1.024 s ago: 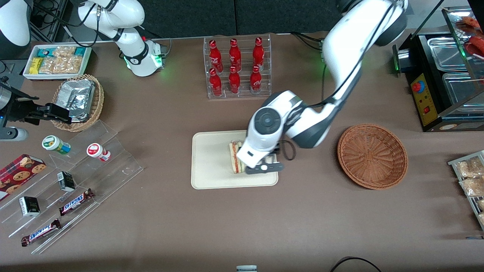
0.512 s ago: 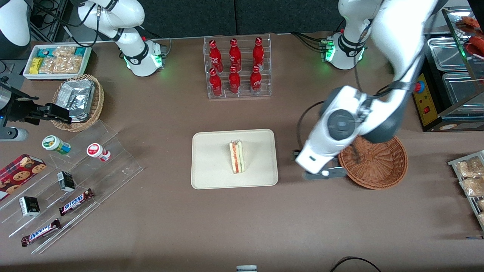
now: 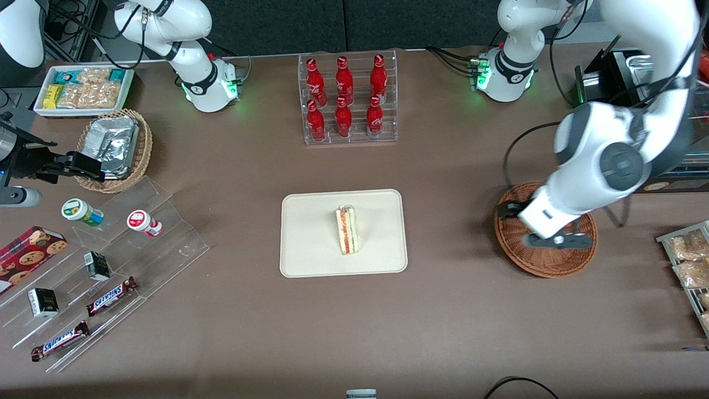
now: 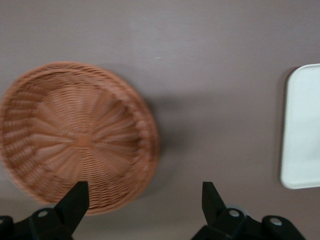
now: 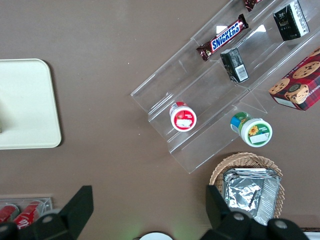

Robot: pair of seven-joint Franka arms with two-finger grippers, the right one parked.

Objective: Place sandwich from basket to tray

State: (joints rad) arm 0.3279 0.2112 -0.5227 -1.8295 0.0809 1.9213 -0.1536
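Note:
The sandwich (image 3: 347, 230), a wrapped wedge with red and green filling along its edge, stands on the cream tray (image 3: 310, 221) in the middle of the table, with nothing touching it. The left arm's gripper (image 3: 555, 241) hangs above the reddish-brown wicker basket (image 3: 532, 261), toward the working arm's end of the table. In the left wrist view the gripper (image 4: 143, 192) is open with nothing between its black fingertips (image 4: 77, 192). That view shows the basket (image 4: 75, 135) with nothing in it and an edge of the tray (image 4: 302, 125).
A clear rack of red bottles (image 3: 346, 97) stands farther from the camera than the tray. Toward the parked arm's end are a tan basket of foil packets (image 3: 113, 147), a clear stepped stand with snacks (image 3: 111, 260) and a white snack tray (image 3: 83, 88). A food warmer (image 3: 653, 111) is near the basket.
The gripper was open above the sandwich on the tray, and the arm swung away toward the working arm's end. It now hangs over the basket. The sandwich stays put.

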